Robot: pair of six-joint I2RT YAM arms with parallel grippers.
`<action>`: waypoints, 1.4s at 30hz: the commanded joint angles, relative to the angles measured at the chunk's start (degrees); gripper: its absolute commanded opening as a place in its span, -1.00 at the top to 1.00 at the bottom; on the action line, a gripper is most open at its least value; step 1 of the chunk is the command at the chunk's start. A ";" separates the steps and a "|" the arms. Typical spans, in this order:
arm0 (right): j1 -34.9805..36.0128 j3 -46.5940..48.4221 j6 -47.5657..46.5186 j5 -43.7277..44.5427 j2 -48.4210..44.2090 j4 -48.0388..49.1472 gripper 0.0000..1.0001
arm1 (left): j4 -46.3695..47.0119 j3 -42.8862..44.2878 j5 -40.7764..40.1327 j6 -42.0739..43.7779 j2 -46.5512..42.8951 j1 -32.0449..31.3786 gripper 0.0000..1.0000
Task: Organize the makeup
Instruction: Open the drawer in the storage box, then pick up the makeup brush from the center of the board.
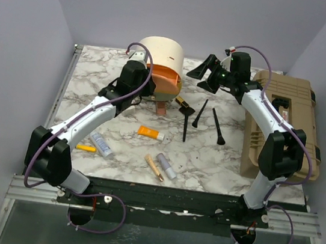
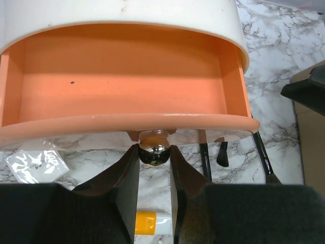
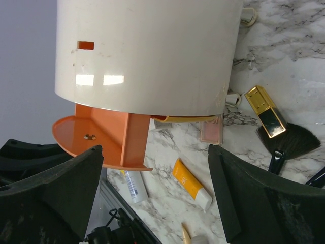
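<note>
left tool (image 2: 155,168) clamped tight on drawer knob (image 2: 154,152), orange drawer (image 2: 127,81) stands open | right tool (image 3: 155,183) gaping, empty | makeup loose on tabletop (image 1: 230,162) | I judge orange tube (image 1: 150,133) light, slick: grip mid-body | brushes (image 1: 201,113) thin, stiff: take handles

In the left wrist view we are seeing only a sliver of the orange tube (image 2: 151,223) between the fingers (image 2: 127,188) of the left gripper (image 2: 155,155). The same fingers are covering both sides of the drawer knob (image 2: 155,151). Two of the black brushes (image 2: 205,161) are running behind the gripper's dark body, their ends unseen. A small white thing (image 2: 38,165) is lying partly beneath the drawer (image 2: 127,124), and we are failing to tell what it is.

In the right wrist view the pink palette (image 3: 210,129) is lying half under the round case (image 3: 147,51). The fan brush (image 3: 290,142) is losing its handle behind a finger (image 3: 254,203) of the right gripper (image 3: 155,168). The whitish tube (image 3: 134,187) is showing only its lower part.
</note>
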 commanded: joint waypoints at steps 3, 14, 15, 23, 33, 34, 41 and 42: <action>-0.01 0.23 -2.83 -1.26 -0.49 -2.51 -0.81 | 0.23 -1.76 2.75 -0.51 -3.94 0.07 0.62; -0.01 5.08 -16.93 9.61 -3.33 -13.08 -0.92 | 0.32 -4.64 2.84 -1.48 -4.61 -0.15 0.48; -0.01 3.22 -17.04 9.61 -4.30 -11.94 -0.92 | 0.31 -4.45 2.75 -1.64 -4.42 -0.13 0.46; -0.01 -0.20 -17.48 9.95 -6.23 -13.41 -0.92 | 0.33 -4.03 4.40 -1.12 -4.54 -0.15 0.35; -0.01 -4.02 -17.31 12.29 -7.00 -13.95 -0.98 | 0.23 -6.43 3.12 -1.33 -7.40 -0.15 0.07; -0.02 -4.65 -16.58 11.93 -7.02 -13.32 -0.98 | 0.33 -6.63 3.29 -1.41 -7.56 -0.20 0.04; -0.01 -5.72 -16.40 12.28 -4.23 -17.10 -0.63 | 0.41 -7.80 3.67 0.21 -10.17 -0.13 -0.23; -0.01 -6.12 -16.53 11.91 -3.94 -17.13 -0.47 | 0.40 -8.13 2.69 0.28 -10.71 -0.15 -0.26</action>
